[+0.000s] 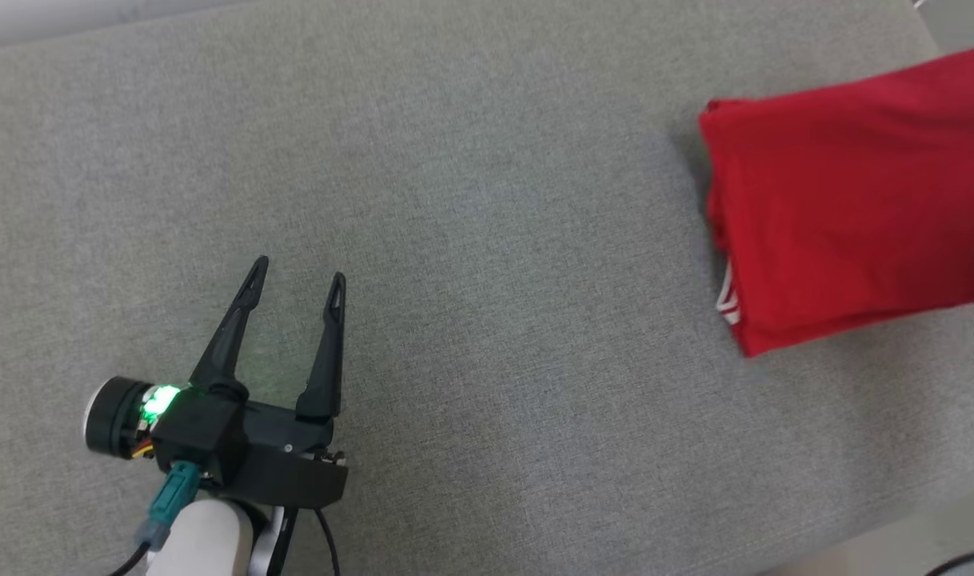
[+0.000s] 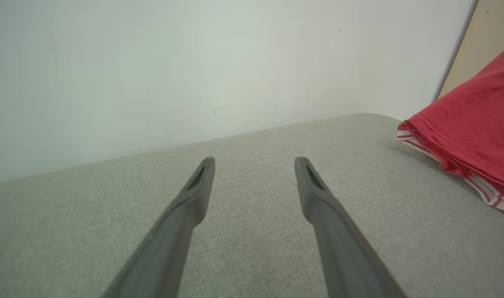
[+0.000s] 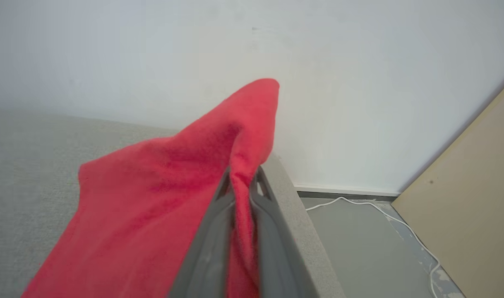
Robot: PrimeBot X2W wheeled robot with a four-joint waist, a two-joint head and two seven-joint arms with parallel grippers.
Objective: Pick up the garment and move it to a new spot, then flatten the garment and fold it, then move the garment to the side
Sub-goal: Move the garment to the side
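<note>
Red garment point(image 3: 152, 198) cloth is clamped between the closed fingers of the right gripper point(image 3: 242, 180). One fold rises above their tips and the rest drapes leftward onto the grey cushion point(image 3: 24, 165). Well off to that gripper's left, the left gripper point(image 1: 295, 288) sits over the cushion, fingers spread wide, holding nothing. To the right gripper's right, a white cable point(image 3: 384, 213) lies on the floor point(image 3: 359, 248).
</note>
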